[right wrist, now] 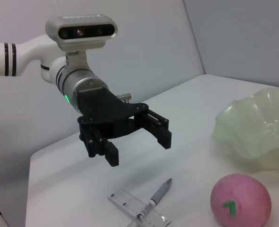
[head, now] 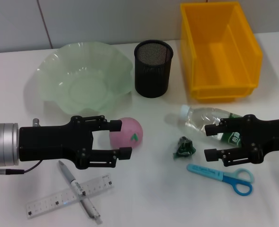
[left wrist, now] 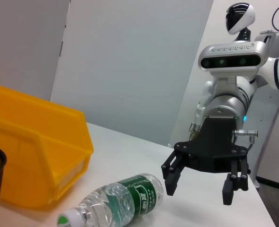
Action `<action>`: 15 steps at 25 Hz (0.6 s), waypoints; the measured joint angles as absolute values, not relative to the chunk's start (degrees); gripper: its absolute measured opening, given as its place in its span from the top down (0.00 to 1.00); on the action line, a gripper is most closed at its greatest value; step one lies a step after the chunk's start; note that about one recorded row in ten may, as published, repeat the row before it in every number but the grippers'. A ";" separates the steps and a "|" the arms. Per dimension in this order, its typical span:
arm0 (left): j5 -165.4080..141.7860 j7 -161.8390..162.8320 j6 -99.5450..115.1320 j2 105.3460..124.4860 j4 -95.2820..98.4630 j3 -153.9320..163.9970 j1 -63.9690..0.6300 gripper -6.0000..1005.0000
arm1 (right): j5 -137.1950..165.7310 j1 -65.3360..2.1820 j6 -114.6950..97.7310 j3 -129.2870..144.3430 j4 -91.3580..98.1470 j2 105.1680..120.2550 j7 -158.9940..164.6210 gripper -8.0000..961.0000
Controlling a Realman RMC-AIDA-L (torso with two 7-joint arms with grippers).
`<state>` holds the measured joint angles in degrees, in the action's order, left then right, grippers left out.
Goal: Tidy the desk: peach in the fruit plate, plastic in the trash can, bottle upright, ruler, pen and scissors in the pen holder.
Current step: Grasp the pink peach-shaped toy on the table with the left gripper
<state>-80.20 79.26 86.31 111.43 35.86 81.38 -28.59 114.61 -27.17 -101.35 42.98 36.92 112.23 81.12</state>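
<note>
Peach: round pink peach (head: 126,133) lay on the table just before the pale green wavy plate (head: 85,82).
Left gripper (head: 121,138): fingers spread wide beside it, likely lined up to grasp.
Right gripper (head: 211,141): fingers apart, hovering by the fallen clear plastic bottle (head: 209,122).

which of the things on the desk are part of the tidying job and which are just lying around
Job: peach, fruit plate, plastic scrap, bottle, ruler, pen, scissors, pen holder, yellow bin (likely the trash can).
Lying about: nothing else visible.
</note>
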 joint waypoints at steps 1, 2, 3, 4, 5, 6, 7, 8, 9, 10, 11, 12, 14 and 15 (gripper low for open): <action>-80.20 79.26 86.31 111.43 35.86 81.38 -28.59 0.22 | 114.61 -27.17 -101.35 42.98 36.92 112.23 81.12 0.20; -80.21 79.29 86.34 111.43 35.86 81.38 -28.59 0.22 | 114.61 -27.17 -101.40 42.95 36.92 112.23 81.12 0.20; -80.22 79.31 86.36 111.43 35.86 81.38 -28.58 0.22 | 114.61 -27.17 -101.44 42.93 36.91 112.24 81.12 0.20; -80.23 79.32 86.37 111.43 35.86 81.38 -28.58 0.22 | 114.61 -27.17 -101.46 42.94 36.92 112.24 81.12 0.20; -80.24 79.33 86.39 111.44 35.86 81.38 -28.57 0.22 | 114.61 -27.16 -101.51 42.99 36.91 112.23 81.12 0.20; -80.24 79.33 86.39 111.44 35.86 81.38 -28.57 0.22 | 114.61 -27.16 -101.51 42.99 36.91 112.23 81.12 0.20; -80.24 79.34 86.39 111.44 35.86 81.38 -28.56 0.22 | 114.61 -27.16 -101.54 43.00 36.91 112.23 81.13 0.20; -80.25 79.34 86.39 111.45 35.86 81.38 -28.56 0.22 | 114.61 -27.16 -101.58 43.03 36.91 112.22 81.12 0.20; -80.25 79.34 86.39 111.45 35.86 81.38 -28.56 0.22 | 114.61 -27.16 -101.62 43.04 36.91 112.18 81.13 0.20; -80.25 79.35 86.40 111.45 35.86 81.38 -28.56 0.22 | 114.61 -27.11 -101.72 43.05 36.92 112.06 81.23 0.20; -80.25 79.35 86.40 111.45 35.86 81.38 -28.56 0.22 | 114.61 -27.09 -101.74 43.06 36.94 112.01 81.29 0.20; -80.25 79.36 86.40 111.45 35.86 81.38 -28.56 0.22 | 114.61 -27.09 -101.74 43.06 36.94 112.01 81.29 0.20; -80.25 79.36 86.39 111.45 35.86 81.38 -28.56 0.22 | 114.61 -27.08 -101.75 43.07 36.95 111.98 81.35 0.20; -80.25 79.36 86.16 111.50 35.86 81.30 -28.56 0.22 | 114.61 -27.03 -101.78 43.12 36.98 111.96 81.45 0.20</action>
<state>-80.25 79.36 86.16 111.50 35.86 81.30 -28.56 114.61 -27.03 -101.78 43.13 36.98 111.96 81.45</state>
